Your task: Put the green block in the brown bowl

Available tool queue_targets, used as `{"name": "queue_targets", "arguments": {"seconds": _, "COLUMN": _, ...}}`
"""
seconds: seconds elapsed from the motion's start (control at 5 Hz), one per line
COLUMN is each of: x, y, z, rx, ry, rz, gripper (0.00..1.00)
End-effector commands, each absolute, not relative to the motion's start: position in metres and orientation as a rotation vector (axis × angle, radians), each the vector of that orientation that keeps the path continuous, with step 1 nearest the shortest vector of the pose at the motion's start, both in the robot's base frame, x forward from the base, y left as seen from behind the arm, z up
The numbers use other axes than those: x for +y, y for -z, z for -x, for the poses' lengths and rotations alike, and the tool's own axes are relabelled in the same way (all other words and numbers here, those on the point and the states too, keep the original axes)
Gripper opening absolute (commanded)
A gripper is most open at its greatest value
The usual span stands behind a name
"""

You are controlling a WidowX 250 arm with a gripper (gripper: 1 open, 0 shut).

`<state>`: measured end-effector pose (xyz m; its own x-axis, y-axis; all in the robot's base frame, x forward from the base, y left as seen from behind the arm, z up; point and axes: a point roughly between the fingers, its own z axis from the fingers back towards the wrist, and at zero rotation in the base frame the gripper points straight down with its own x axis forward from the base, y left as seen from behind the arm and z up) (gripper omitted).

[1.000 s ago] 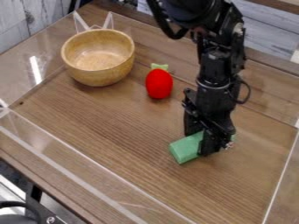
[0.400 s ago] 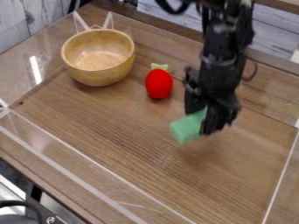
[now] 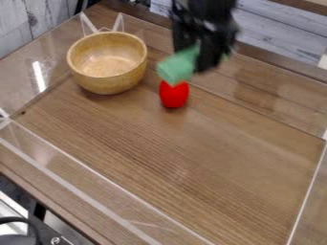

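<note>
While aloft — hand point(image 3: 192, 59) grips green block point(image 3: 178, 66).

Bowl point(image 3: 107, 63) sat on the surface point(image 3: 192, 163) at back left. Toy fruit point(image 3: 174, 94) stood on the surface just right of the bowl, apart from it. Block point(image 3: 177, 66) was held in the hand point(image 3: 192, 59) off the surface, above the fruit, right of the bowl.

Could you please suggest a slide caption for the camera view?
Gripper carries the green block above the red toy fruit, right of the brown bowl.
</note>
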<state>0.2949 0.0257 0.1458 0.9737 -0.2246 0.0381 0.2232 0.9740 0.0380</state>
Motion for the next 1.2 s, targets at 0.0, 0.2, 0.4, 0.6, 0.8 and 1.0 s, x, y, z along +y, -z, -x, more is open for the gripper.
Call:
{"name": "queue_targets", "arguments": {"seconds": 0.0, "x": 0.03, "y": -0.177, "z": -0.308, "rx": -0.128, "ry": 0.191, "rz": -0.055, "gripper": 0.0}}
{"name": "queue_targets", "arguments": {"seconds": 0.2, "x": 0.029, "y": -0.181, "z": -0.307, "rx": -0.125, "ry": 0.143, "rz": -0.056, "gripper": 0.0}}
{"name": "queue_targets", "arguments": {"seconds": 0.4, "x": 0.027, "y": -0.185, "z": -0.306, "rx": -0.121, "ry": 0.101, "rz": -0.057, "gripper": 0.0}}
{"name": "queue_targets", "arguments": {"seconds": 0.6, "x": 0.019, "y": -0.182, "z": -0.31, "rx": -0.114, "ry": 0.052, "rz": -0.058, "gripper": 0.0}}
{"name": "queue_targets", "arguments": {"seconds": 0.8, "x": 0.012, "y": -0.18, "z": -0.314, "rx": -0.108, "ry": 0.016, "rz": -0.058, "gripper": 0.0}}
{"name": "queue_targets", "arguments": {"seconds": 1.0, "x": -0.001, "y": -0.178, "z": -0.318, "rx": -0.105, "ry": 0.007, "rz": -0.055, "gripper": 0.0}}
